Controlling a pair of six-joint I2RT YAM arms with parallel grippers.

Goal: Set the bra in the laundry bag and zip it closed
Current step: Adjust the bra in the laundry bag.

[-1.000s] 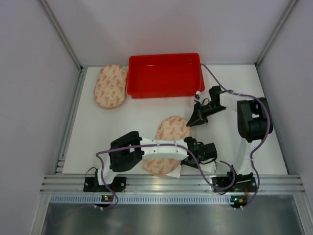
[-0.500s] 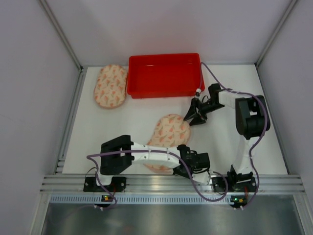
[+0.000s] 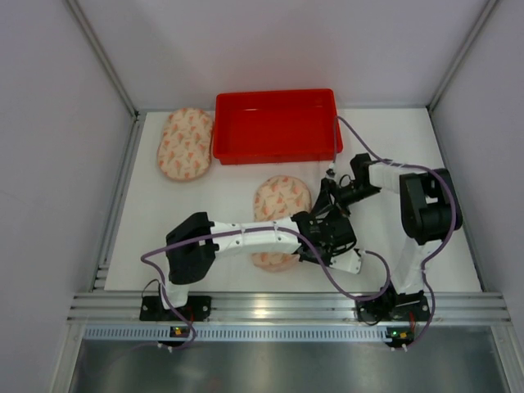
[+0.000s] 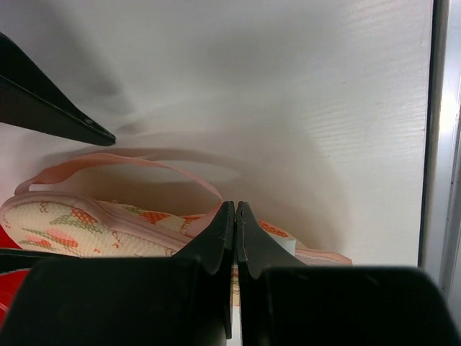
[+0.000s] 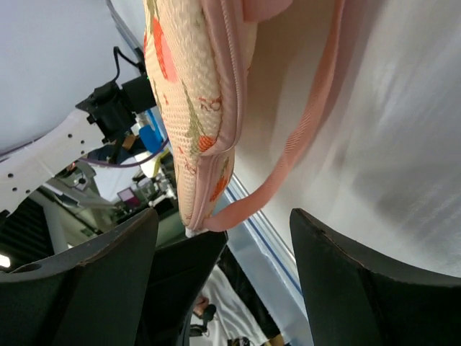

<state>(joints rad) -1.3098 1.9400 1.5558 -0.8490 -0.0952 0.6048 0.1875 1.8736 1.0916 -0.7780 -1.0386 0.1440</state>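
Note:
The laundry bag [image 3: 281, 199] is a flat oval pouch with an orange print and pink trim, lying mid-table. My left gripper [image 3: 315, 237] is shut on its pink edge at the near right end, where the trim runs into the closed tips [image 4: 235, 209]. My right gripper [image 3: 327, 201] stands open beside the bag's right side, holding nothing. In the right wrist view the bag's end [image 5: 187, 86] and its pink loop [image 5: 310, 122] sit ahead of the spread fingers [image 5: 374, 281]. The bra is out of view.
A red bin [image 3: 276, 124] stands at the back centre. A second printed pouch [image 3: 186, 143] lies left of it. The white walls enclose the table, and a metal rail [image 3: 286, 307] runs along the near edge.
My right gripper has opened and let go of the bag. The left gripper, still shut on the bag's edge, has swung up towards the right gripper, and the bag has shifted with it.

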